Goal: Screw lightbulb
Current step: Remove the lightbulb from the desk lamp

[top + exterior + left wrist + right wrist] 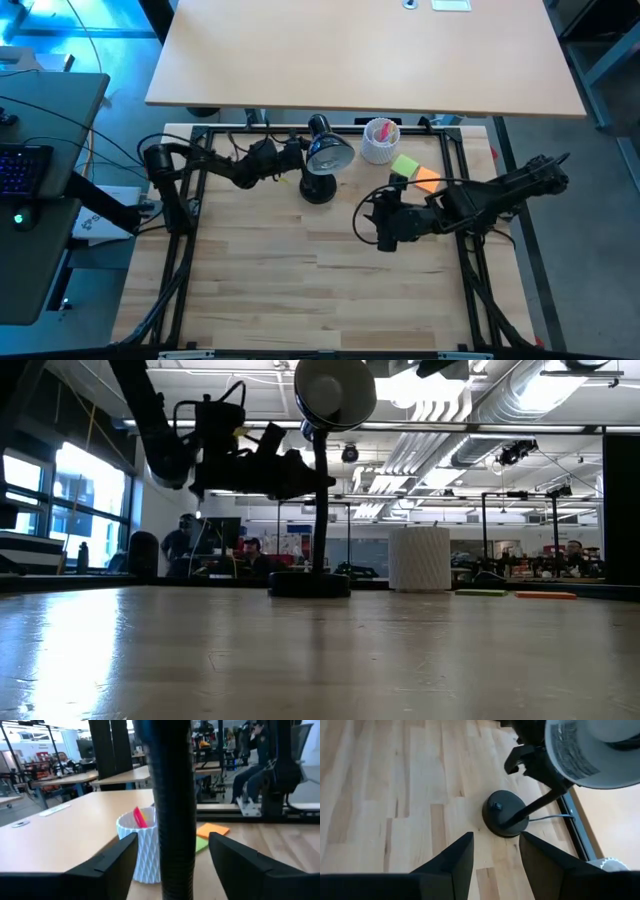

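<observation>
A black desk lamp stands at the far middle of the table on its round base (318, 190), also seen in the right wrist view (505, 813). Its head (330, 152) faces up and toward the near right. A pale rounded shape (615, 730) shows inside the head; I cannot tell whether it is the lightbulb. My left gripper (298, 155) is open, with one finger on each side of the lamp's ribbed neck (172, 810) and a gap on both sides. My right gripper (378, 222) is open and empty above the table, right of the base.
A white ribbed cup (380, 140) with a pink thing in it stands just right of the lamp head. A green (405, 165) and an orange sticky pad (426, 181) lie behind my right gripper. A larger desk (360, 50) borders the far edge. Bare wood (300, 290) fills the near half.
</observation>
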`<state>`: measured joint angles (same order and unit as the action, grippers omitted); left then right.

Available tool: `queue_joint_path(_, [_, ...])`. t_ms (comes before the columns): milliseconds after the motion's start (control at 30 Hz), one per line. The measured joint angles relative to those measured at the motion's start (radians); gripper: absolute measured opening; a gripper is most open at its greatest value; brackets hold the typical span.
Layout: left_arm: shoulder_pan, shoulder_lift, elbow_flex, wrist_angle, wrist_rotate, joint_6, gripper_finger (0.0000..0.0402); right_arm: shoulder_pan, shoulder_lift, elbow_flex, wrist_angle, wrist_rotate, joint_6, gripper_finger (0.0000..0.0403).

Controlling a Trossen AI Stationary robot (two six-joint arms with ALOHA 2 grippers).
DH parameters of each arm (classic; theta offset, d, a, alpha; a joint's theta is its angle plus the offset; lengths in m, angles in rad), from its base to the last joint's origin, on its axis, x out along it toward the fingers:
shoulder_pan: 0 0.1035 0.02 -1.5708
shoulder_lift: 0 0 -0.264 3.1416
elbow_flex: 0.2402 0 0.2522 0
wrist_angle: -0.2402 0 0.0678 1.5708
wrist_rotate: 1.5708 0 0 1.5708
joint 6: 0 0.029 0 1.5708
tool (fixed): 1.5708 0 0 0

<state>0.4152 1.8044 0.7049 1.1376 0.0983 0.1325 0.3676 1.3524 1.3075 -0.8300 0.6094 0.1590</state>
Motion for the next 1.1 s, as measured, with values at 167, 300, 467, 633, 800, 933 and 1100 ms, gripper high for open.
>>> queue_joint_path(167, [0.000,-0.028,-0.002,-0.010,0.005,-0.042,0.0169,0.024,0.003,0.000,0.003,0.000,-0.001,0.0156])
queue_joint_path(300, [-0.002,-0.044,-0.002,-0.040,-0.002,-0.080,0.0099,0.052,0.003,0.000,0.006,-0.001,0.004,0.0155])
queue_joint_path(467, [-0.050,-0.084,-0.003,-0.100,-0.088,-0.105,0.0040,0.098,-0.002,0.000,0.024,0.006,0.044,0.0155])
queue_joint_path(633, [-0.154,-0.157,-0.003,-0.245,-0.344,-0.141,0.0040,0.164,-0.003,0.000,0.054,0.081,0.044,0.0155])
queue_joint_path(800, [-0.285,-0.207,-0.003,-0.354,-0.585,-0.240,0.0040,0.212,-0.003,0.000,0.103,0.117,0.032,0.0155])
queue_joint_path(933, [-0.392,-0.214,-0.002,-0.387,-0.745,-0.294,0.0044,0.230,-0.004,0.000,0.154,0.122,-0.005,0.0155])
queue_joint_path(1100, [-0.473,-0.208,-0.001,-0.402,-0.827,-0.295,0.0069,0.238,-0.004,0.000,0.188,0.122,-0.010,0.0155])
